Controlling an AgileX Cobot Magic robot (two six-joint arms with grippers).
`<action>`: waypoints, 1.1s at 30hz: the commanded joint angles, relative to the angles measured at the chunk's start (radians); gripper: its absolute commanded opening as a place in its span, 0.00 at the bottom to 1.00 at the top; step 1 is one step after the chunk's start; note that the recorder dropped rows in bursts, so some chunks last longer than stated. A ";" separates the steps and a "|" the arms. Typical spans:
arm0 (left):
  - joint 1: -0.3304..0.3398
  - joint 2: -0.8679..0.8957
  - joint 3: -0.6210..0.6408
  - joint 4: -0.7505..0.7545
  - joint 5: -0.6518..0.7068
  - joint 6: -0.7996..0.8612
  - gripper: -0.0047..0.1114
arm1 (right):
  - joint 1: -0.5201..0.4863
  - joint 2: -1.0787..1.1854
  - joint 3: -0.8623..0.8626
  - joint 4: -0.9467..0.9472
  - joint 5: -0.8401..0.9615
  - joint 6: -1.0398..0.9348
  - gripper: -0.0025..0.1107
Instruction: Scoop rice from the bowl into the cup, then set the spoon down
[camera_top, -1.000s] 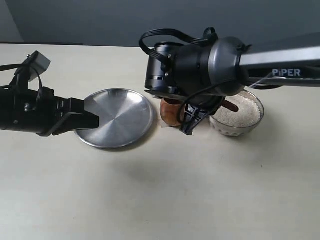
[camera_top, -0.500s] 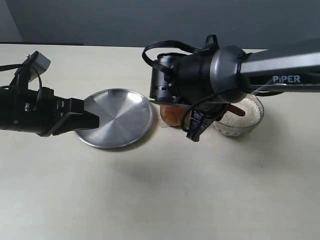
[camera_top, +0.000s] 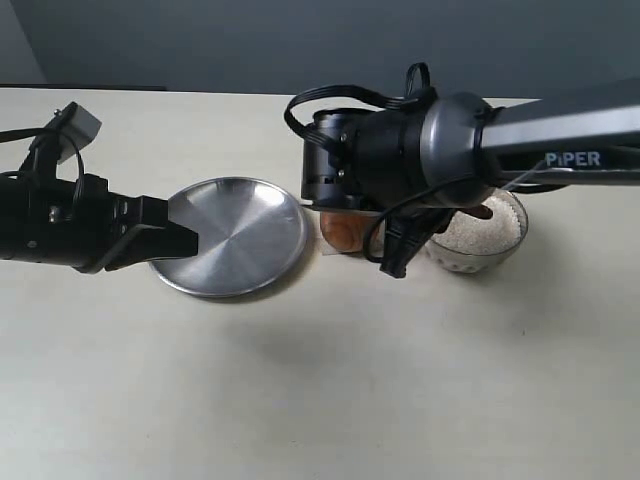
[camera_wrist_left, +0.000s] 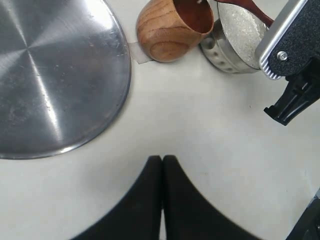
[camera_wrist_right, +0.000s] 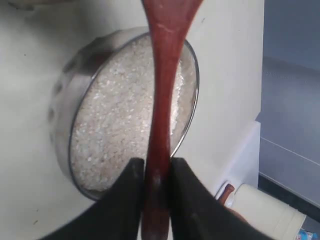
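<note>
Grasping the spoon (camera_wrist_right: 162, 100) over the bowl (camera_wrist_right: 65, 130) of rice (camera_wrist_right: 115, 125), the right hand (camera_wrist_right: 156, 167) apparently has yet to fill the cup (camera_wrist_left: 160, 35)

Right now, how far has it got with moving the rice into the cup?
Done: the right claw grips the spoon by its handle. In hand: the spoon reaches across the bowl toward the cup; its scoop end is out of sight, so I cannot tell whether it is pouring. The bowl is full of rice. Left: finishing the transfer, then setting the spoon down.
</note>
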 joint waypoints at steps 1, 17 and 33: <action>-0.004 -0.001 -0.004 -0.018 0.004 -0.001 0.04 | 0.001 -0.002 0.006 -0.026 0.003 -0.024 0.02; -0.004 -0.001 -0.004 -0.018 0.004 -0.001 0.04 | 0.001 0.003 0.006 -0.050 0.003 -0.084 0.02; -0.004 -0.001 -0.004 -0.018 0.004 -0.001 0.04 | -0.001 -0.022 0.006 0.080 0.003 -0.063 0.02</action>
